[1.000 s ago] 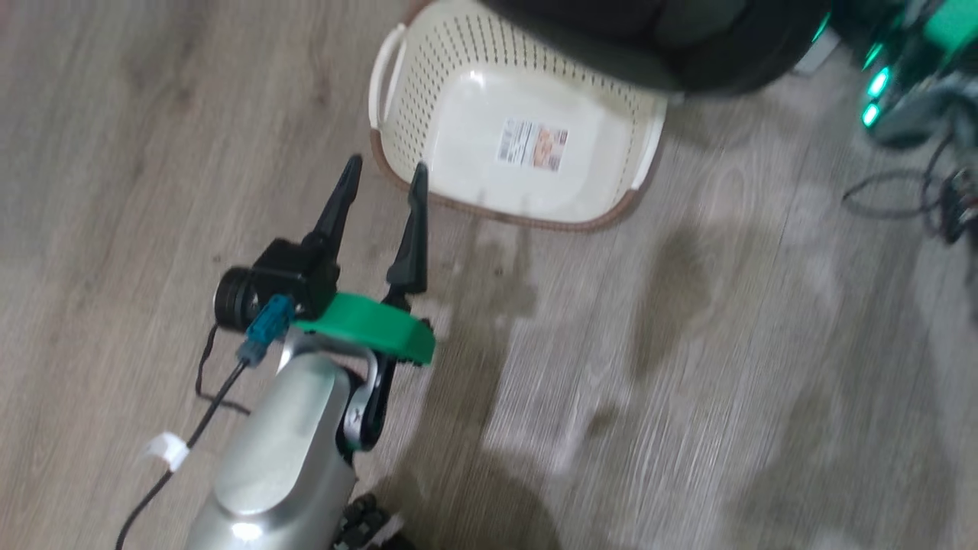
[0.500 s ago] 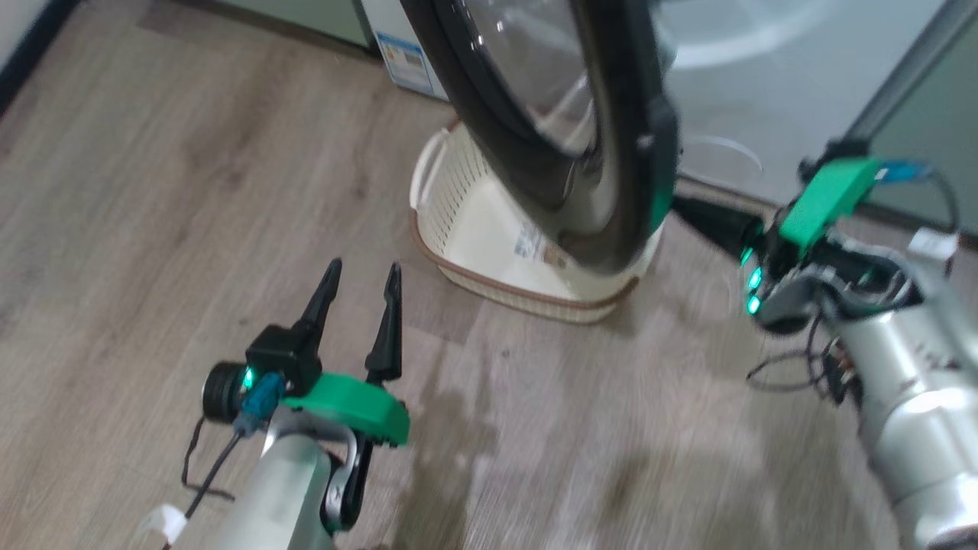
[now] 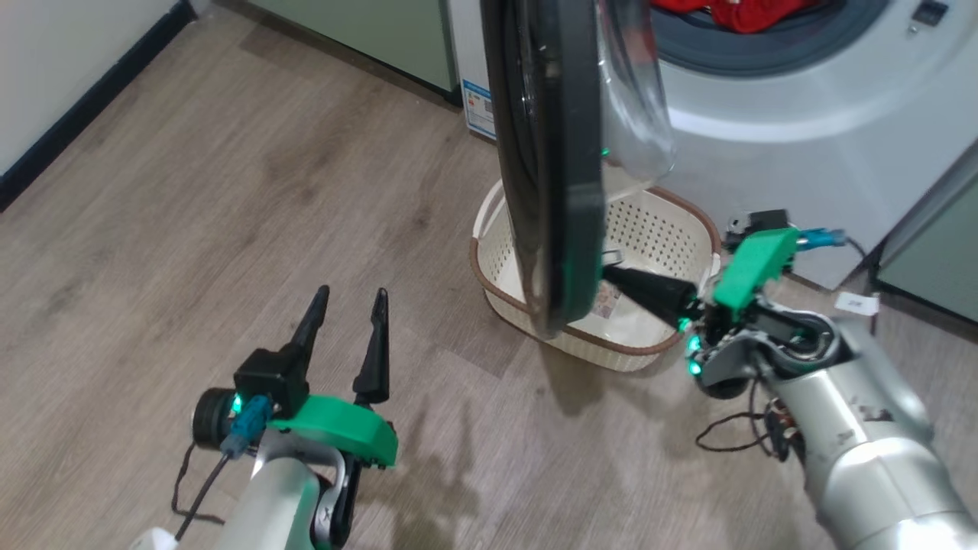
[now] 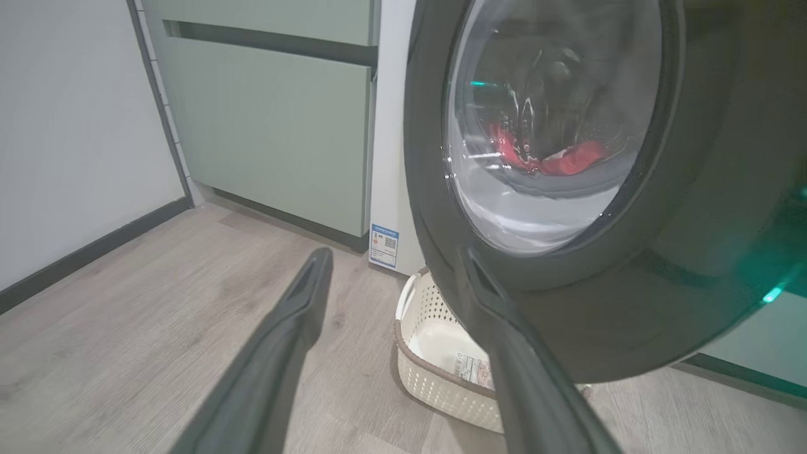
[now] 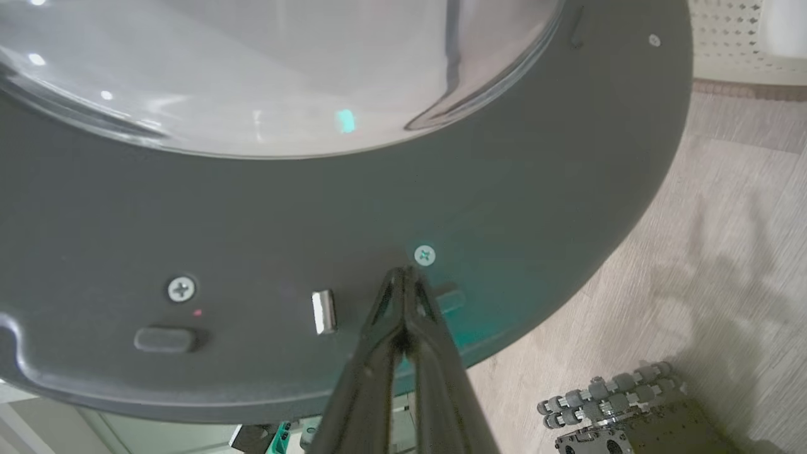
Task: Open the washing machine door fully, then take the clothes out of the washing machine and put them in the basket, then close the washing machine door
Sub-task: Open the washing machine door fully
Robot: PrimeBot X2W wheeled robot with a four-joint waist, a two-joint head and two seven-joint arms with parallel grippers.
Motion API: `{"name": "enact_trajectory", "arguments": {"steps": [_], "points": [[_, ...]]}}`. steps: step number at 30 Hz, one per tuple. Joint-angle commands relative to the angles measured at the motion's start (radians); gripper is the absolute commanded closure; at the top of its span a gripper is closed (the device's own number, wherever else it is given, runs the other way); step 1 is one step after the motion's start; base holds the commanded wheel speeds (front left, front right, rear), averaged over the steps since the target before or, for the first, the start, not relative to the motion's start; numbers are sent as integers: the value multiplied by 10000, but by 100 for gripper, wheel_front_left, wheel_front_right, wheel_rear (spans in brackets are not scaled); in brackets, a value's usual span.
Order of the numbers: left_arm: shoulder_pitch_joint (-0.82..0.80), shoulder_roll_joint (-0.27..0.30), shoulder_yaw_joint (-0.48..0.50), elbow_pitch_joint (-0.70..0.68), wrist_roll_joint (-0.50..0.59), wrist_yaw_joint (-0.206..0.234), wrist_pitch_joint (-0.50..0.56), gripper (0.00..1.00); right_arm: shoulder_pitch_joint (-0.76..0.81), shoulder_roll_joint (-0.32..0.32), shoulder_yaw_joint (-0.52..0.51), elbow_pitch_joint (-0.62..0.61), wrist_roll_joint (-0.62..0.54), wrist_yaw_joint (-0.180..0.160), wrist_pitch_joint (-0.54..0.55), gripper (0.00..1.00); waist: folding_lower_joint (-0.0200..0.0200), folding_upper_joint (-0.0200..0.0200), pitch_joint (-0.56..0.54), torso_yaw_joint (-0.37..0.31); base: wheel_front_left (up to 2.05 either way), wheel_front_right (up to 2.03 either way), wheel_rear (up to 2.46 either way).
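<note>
The washing machine door (image 3: 546, 153) stands edge-on, swung out from the white washing machine (image 3: 764, 137), and hangs over the cream basket (image 3: 649, 229) on the floor. Red clothes (image 3: 733, 11) lie in the drum, and in the left wrist view the clothes (image 4: 567, 161) show through the door (image 4: 630, 284) window. My right gripper (image 3: 611, 269) is shut, its tips against the door's inner rim (image 5: 252, 208), as the right gripper (image 5: 403, 272) shows beside a screw. My left gripper (image 3: 351, 290) is open and holds nothing, left of the basket (image 4: 435, 359). The left gripper (image 4: 396, 253) points past the door's outer face.
Pale green cabinets (image 3: 367, 30) stand left of the washer, and another green cabinet (image 3: 932, 260) stands to its right. A wall with black skirting (image 3: 76, 107) runs along the left. My wheeled base (image 5: 618, 410) sits on the wooden floor below the door.
The head camera has swung up from the floor and basket to the washer front. The right gripper has come into view at the door's inner face. The left gripper stays open.
</note>
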Motion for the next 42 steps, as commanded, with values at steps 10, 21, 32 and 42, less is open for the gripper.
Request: {"name": "enact_trajectory", "arguments": {"steps": [10,21,32,42], "points": [[0,148,692,-535,125,105,-67,0,-109,635,713,-41,126,77,-16,100,1,-1,-24,78,0,0,0],[183,148,1138,-299,438,-194,-67,0,487,485,383,-193,-7,77,-1003,0,1,-1,-730,-154,0,0,0],[288,162,2497,-214,1297,-860,-67,0,1345,130,-7,-1033,-516,77,-2788,0,1,-1,-1310,-1710,0,0,0],[259,209,3357,-143,1678,-1220,-67,0,2208,-672,-172,-2182,-1373,77,-6285,0,1,-1,-1588,-3080,0,0,0]]}}
